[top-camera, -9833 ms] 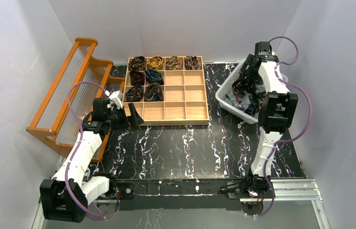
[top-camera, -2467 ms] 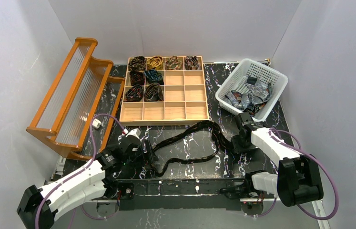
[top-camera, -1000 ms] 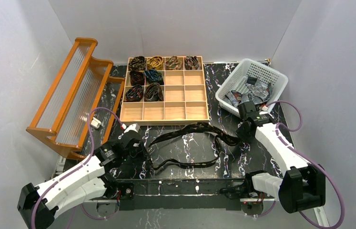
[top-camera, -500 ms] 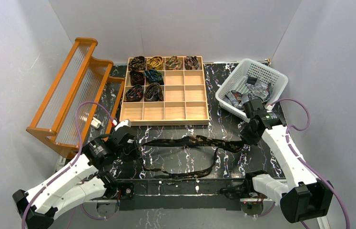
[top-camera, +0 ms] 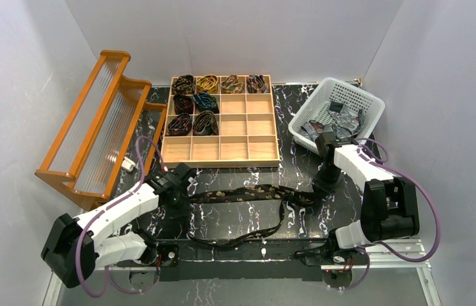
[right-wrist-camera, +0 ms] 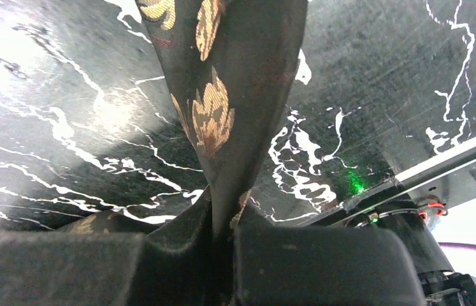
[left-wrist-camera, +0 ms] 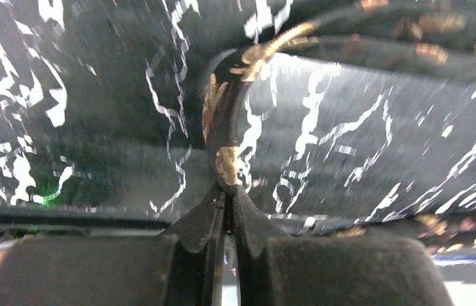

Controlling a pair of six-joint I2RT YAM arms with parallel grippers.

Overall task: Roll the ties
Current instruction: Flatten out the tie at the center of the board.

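A dark brown tie (top-camera: pixel 248 191) with gold figures stretches almost straight across the marble table between my two grippers. Its slack hangs in a loop (top-camera: pixel 241 237) toward the front edge. My left gripper (top-camera: pixel 181 197) is shut on the tie's left end. In the left wrist view the narrow strip (left-wrist-camera: pixel 222 127) runs up from the shut fingertips (left-wrist-camera: pixel 225 194). My right gripper (top-camera: pixel 319 187) is shut on the right end. In the right wrist view the wide patterned fabric (right-wrist-camera: pixel 235 83) rises from between the closed fingers (right-wrist-camera: pixel 222 217).
Behind the tie lies a wooden compartment tray (top-camera: pixel 248 150), with rolled ties (top-camera: pixel 194 102) in its back-left cells. At the back right a white basket (top-camera: pixel 366 105) holds loose ties (top-camera: pixel 331 134). An orange wooden rack (top-camera: pixel 95 121) stands at the left.
The back stretch of the tie has been drawn from a curve into a nearly straight line. The left gripper has shifted toward the front edge. The right arm has folded back toward its base, still holding its end.
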